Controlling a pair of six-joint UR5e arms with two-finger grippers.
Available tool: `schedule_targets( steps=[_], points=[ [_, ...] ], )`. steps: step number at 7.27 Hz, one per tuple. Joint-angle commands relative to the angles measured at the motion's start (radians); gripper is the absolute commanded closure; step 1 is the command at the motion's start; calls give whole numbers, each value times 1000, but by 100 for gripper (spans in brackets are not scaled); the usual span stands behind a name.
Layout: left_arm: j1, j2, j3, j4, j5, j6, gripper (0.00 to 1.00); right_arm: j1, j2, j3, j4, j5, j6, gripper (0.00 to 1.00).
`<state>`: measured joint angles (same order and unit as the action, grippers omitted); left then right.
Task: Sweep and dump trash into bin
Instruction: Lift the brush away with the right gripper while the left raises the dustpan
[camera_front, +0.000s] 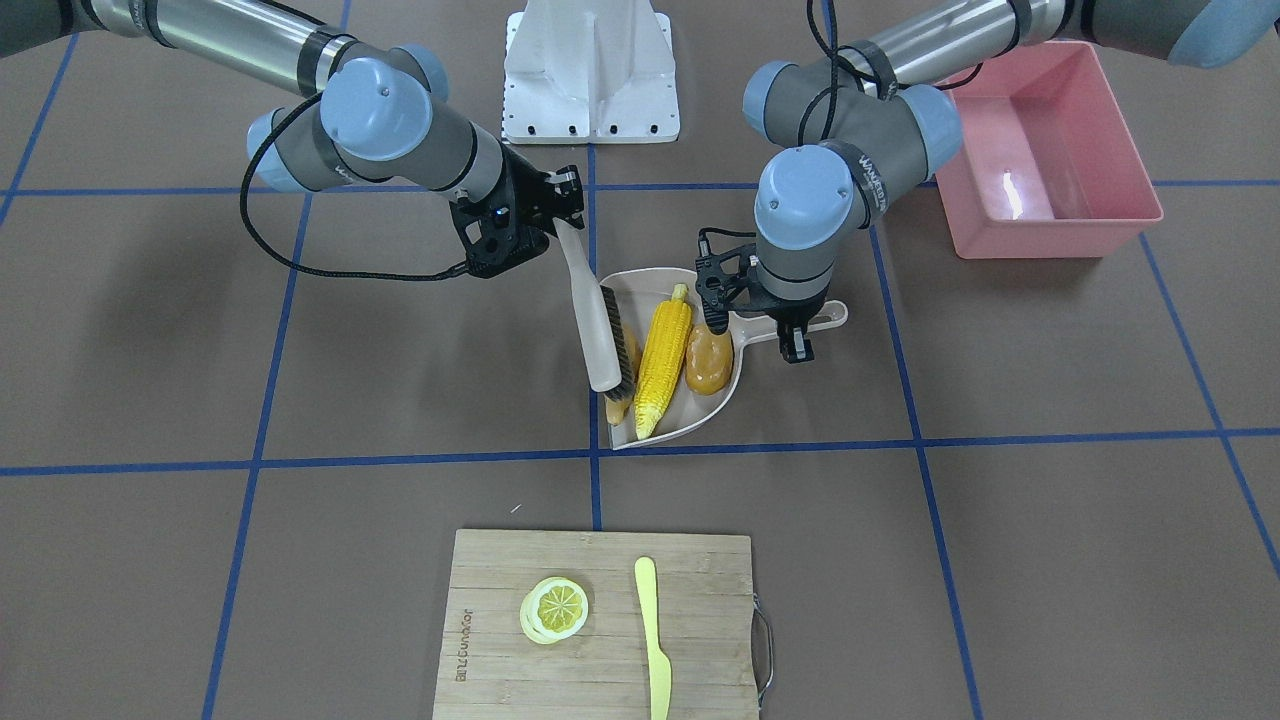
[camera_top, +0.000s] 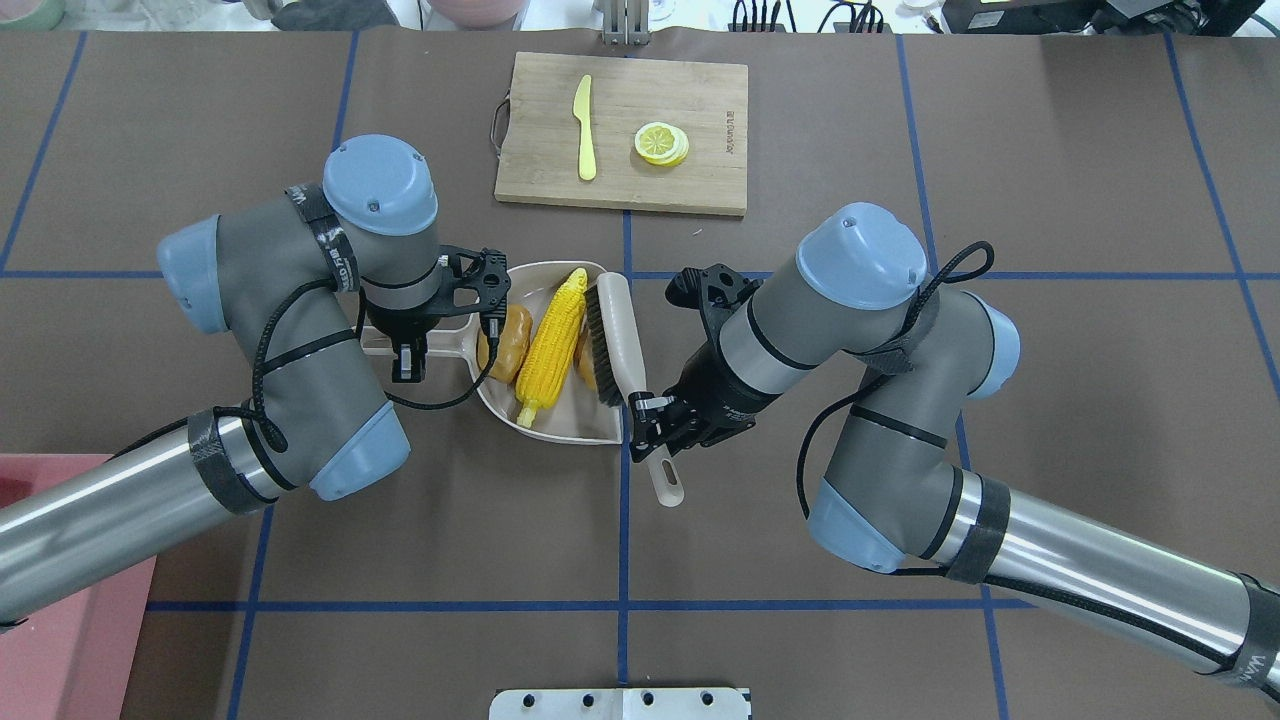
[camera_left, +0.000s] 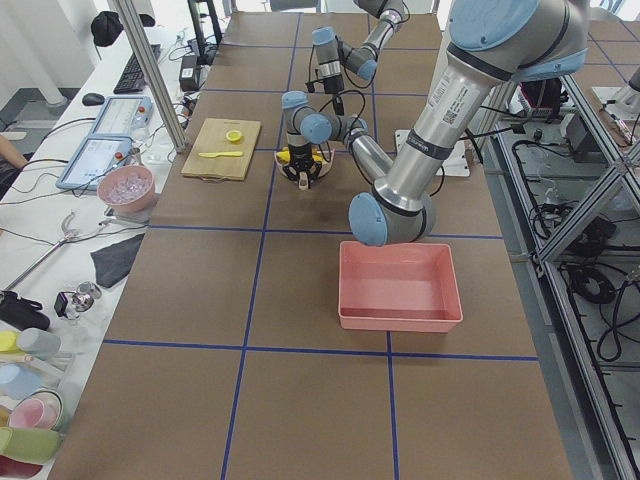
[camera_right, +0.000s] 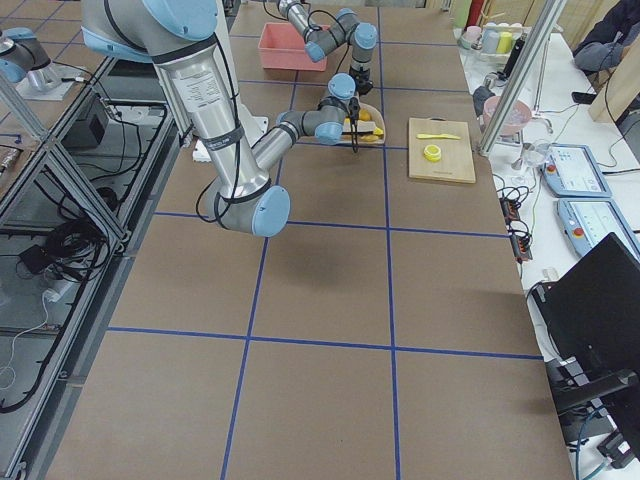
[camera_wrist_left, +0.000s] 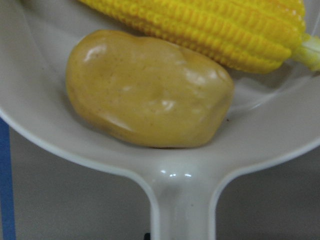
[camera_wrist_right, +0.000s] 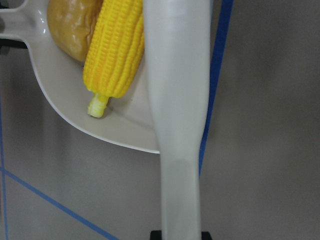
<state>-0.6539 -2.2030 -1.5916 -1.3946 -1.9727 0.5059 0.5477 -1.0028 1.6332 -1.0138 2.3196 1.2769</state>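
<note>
The beige dustpan (camera_front: 722, 398) lies at mid-table and holds the trash. The yellow corn cob (camera_front: 665, 352) sits in its middle, with the orange-brown potato (camera_front: 708, 360) beside it. The tan ginger root (camera_front: 620, 402) lies at the pan's mouth, mostly hidden under the brush (camera_front: 603, 335). My left gripper (camera_front: 796, 336) is shut on the dustpan handle (camera_wrist_left: 182, 212). My right gripper (camera_top: 652, 420) is shut on the brush handle (camera_wrist_right: 177, 100), and the bristles rest against the ginger. The pink bin (camera_front: 1050, 235) stands apart on my left side, with nothing visible in it.
A bamboo cutting board (camera_front: 600, 640) carries a lemon slice (camera_front: 555, 608) and a pale yellow knife (camera_front: 652, 630) on the side away from my base. The white mounting base (camera_front: 590, 75) sits between my arms. Blue tape lines cross the brown table.
</note>
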Motion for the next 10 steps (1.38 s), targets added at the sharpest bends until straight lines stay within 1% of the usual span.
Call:
schedule_targets(
  steps=[1,3,5,6,8,9,10],
  points=[
    [2,9,1,-27,-2,-6,100,1,12,31,-9,1,50,100],
    [0,26,12,-96,0,-12,100,12,9,69,-20,4,93,100],
    [-1,45,16,-159,0,-13,100,79,6,153,-167,18,82,100],
    [-3,46,24,-188,0,-13,100,157,-5,174,-219,53,69,100],
    [-6,55,30,-233,0,-15,100,362,-107,168,-236,171,-54,100],
    [-16,57,30,-256,0,-17,100,448,-159,169,-265,187,-144,100],
    [-29,61,30,-283,0,-51,100,518,-195,171,-390,176,-216,100]
  ],
)
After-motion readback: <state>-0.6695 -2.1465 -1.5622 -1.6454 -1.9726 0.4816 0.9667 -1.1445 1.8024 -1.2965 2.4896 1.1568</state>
